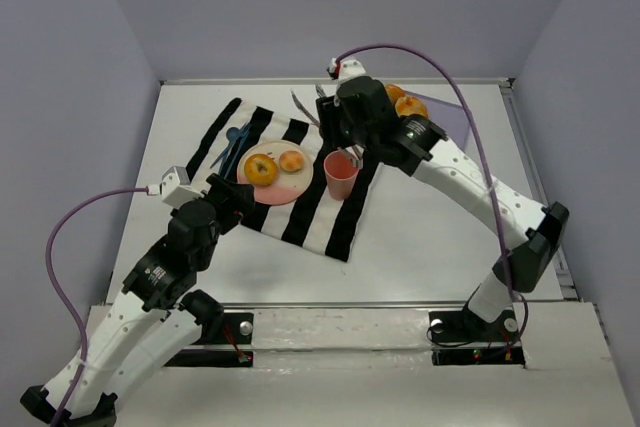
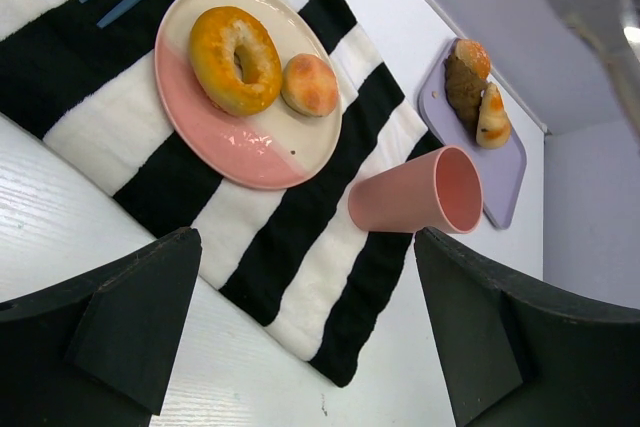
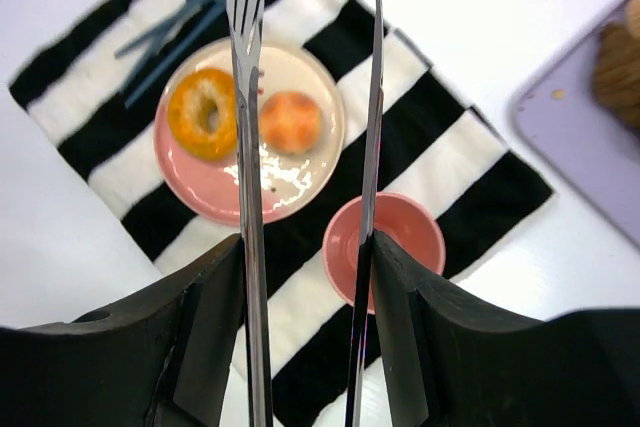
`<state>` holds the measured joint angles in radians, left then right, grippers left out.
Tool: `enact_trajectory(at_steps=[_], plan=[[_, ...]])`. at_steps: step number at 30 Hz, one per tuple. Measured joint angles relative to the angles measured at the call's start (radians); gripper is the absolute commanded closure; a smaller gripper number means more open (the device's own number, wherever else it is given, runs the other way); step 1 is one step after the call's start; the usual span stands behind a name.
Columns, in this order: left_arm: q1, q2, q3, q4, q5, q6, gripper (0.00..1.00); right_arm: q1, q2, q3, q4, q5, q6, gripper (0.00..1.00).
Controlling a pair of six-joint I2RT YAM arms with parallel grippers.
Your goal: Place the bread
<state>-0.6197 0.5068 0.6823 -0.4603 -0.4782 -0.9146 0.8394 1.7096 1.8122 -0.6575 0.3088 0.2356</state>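
A pink-and-cream plate point(image 1: 290, 195) on a black-and-white striped cloth point(image 1: 300, 217) holds a bagel point(image 1: 261, 169) and a round bun point(image 1: 291, 161). More bread point(image 1: 410, 105) lies on a purple tray point(image 1: 450, 117) at the back right. My right gripper point(image 3: 305, 247) is shut on metal tongs point(image 3: 246, 97), held high above the cloth; the tong arms are apart and empty, with the bun point(image 3: 291, 122) showing between them. In the top view this gripper point(image 1: 335, 127) is behind the pink cup point(image 1: 340, 175). My left gripper point(image 2: 305, 247) is open and empty, near the cloth's front left edge point(image 1: 235, 202).
The pink cup point(image 2: 410, 199) stands on the cloth right of the plate point(image 2: 250, 162). Blue utensils point(image 1: 235, 142) lie on the cloth left of the plate. The tray point(image 2: 510, 167) holds three pieces of bread point(image 2: 465, 77). Grey walls enclose the white table.
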Motion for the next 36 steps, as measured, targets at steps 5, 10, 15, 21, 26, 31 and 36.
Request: enact_trajectory(at_steps=[5,10,15,21,26,31,36], plan=[[0.000,0.000,0.000,0.000,0.000,0.000,0.01,0.000,-0.197,-0.095,0.032,0.110,0.018,0.44],[0.000,0.000,0.000,0.000,0.000,0.000,0.01,-0.002,-0.411,-0.305,0.063,0.219,0.062,0.44],[0.000,0.000,0.000,0.000,0.002,0.000,0.01,-0.002,-0.581,-0.504,0.050,0.282,0.141,0.46],[0.000,0.000,0.000,0.000,0.006,0.000,0.01,-0.002,-0.703,-0.641,0.042,0.203,0.154,0.47],[0.000,0.000,0.000,0.000,0.004,-0.001,0.01,-0.002,-0.709,-0.714,0.170,-0.064,0.045,0.46],[0.000,0.000,0.000,-0.010,-0.010,-0.005,0.01,0.045,-0.621,-0.726,0.311,-0.335,-0.057,0.45],[0.000,-0.003,0.018,-0.054,-0.036,-0.035,0.01,0.151,-0.433,-0.720,0.412,-0.403,-0.103,0.42]])
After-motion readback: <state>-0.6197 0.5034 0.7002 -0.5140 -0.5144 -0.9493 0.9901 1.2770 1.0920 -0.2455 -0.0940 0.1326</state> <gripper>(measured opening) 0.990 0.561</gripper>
